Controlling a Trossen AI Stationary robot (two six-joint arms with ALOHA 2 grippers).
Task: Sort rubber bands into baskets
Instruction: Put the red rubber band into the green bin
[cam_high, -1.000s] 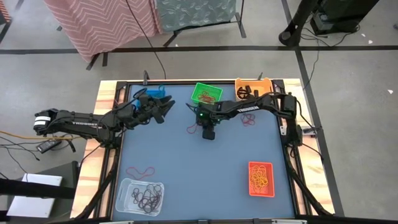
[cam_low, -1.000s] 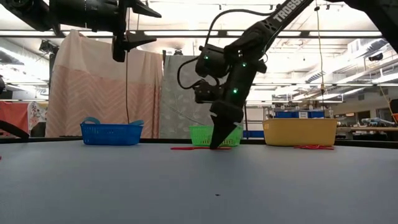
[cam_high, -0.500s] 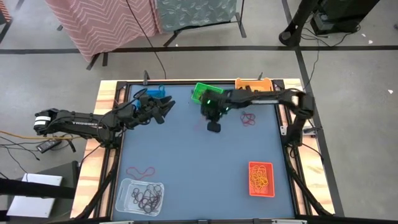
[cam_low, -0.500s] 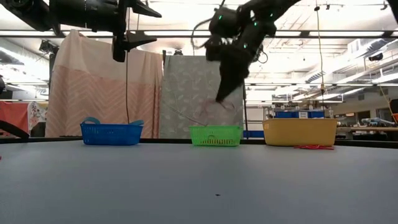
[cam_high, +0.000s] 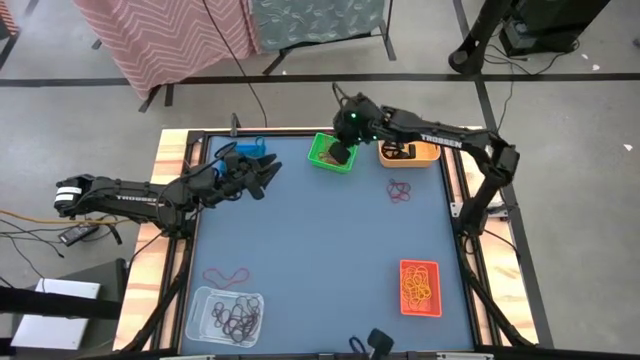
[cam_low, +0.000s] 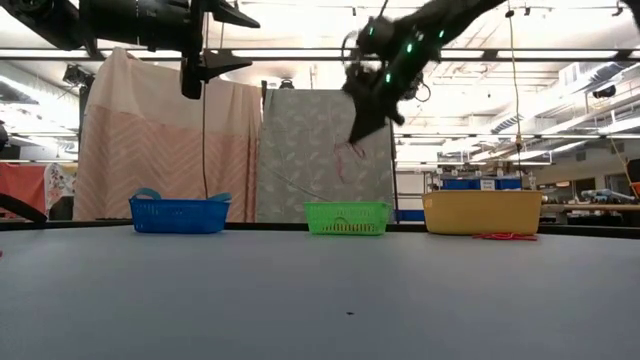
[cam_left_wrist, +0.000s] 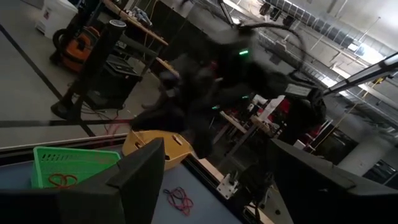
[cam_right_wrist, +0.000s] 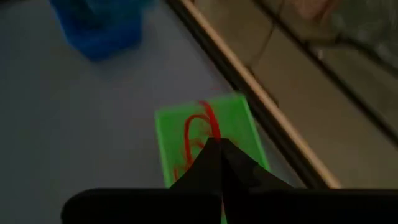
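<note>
1. The right gripper (cam_high: 341, 155) is closed on a red rubber band (cam_low: 345, 160), high above the green basket (cam_high: 331, 152).
2. Released now, the band may land outside.
3. The dangling loop looks faint, perhaps barely pinched.
4. The left gripper (cam_high: 268, 172), fingers wide apart and empty, waits beside the blue basket (cam_high: 245, 149).

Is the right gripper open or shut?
Shut. The right gripper has its fingers pressed together above the green basket, and a red band hangs from the tips.
</note>
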